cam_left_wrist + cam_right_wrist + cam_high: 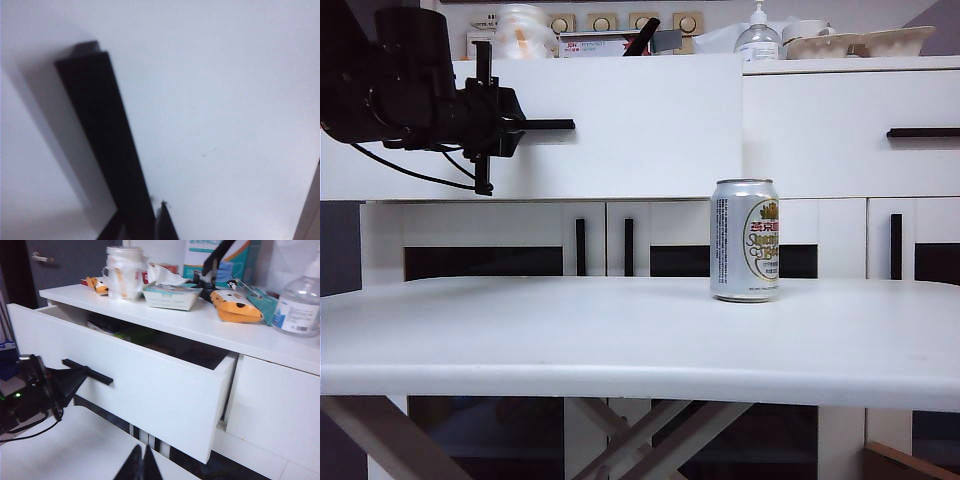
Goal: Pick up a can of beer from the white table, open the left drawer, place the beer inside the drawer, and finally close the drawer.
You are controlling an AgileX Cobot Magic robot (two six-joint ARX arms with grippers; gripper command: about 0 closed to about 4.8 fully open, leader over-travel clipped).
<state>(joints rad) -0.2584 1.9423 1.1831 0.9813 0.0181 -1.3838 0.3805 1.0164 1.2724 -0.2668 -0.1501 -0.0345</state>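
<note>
The can of beer point(744, 240) stands upright on the white table point(570, 340), right of the middle, with no gripper near it. The left drawer point(640, 130) is pulled out over the table's back edge, its inside open to view in the right wrist view point(150, 385). My left gripper point(515, 128) is shut on the drawer's black bar handle point(100, 130), one finger on each side of it point(140, 227). My right gripper point(141, 462) hangs shut and empty above the table point(75, 450). It does not show in the exterior view.
The twin drawer point(850, 130) on the right is closed. Doors with vertical black handles point(580, 247) sit below the drawers. The cabinet top carries a sanitiser bottle point(300, 305), a tissue box point(170, 295) and other clutter.
</note>
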